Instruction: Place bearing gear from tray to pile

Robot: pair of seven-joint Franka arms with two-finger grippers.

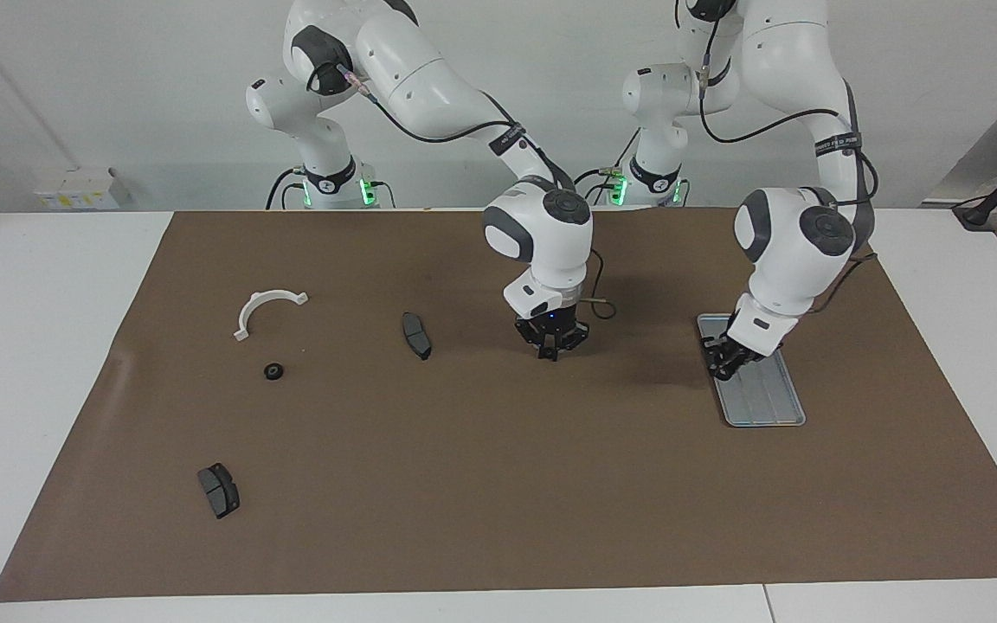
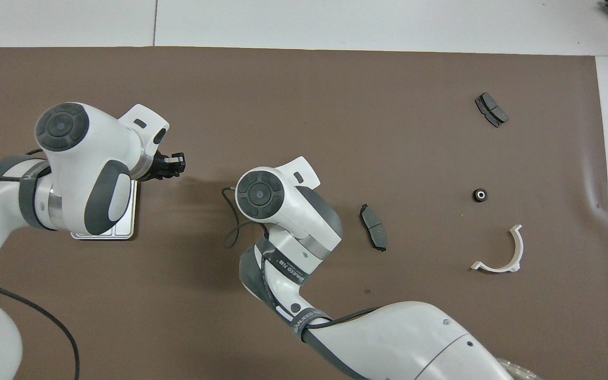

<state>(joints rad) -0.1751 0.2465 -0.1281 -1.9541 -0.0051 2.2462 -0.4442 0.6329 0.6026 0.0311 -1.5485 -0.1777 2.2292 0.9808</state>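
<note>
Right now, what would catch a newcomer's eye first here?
Two white arms reach over a brown mat: the left gripper hangs over the silver tray's edge, the right gripper, fingers partly closed, over the mat's middle. Toward the right arm's end lie a white half-ring bracket, two brake pads and a small black gear.
</note>
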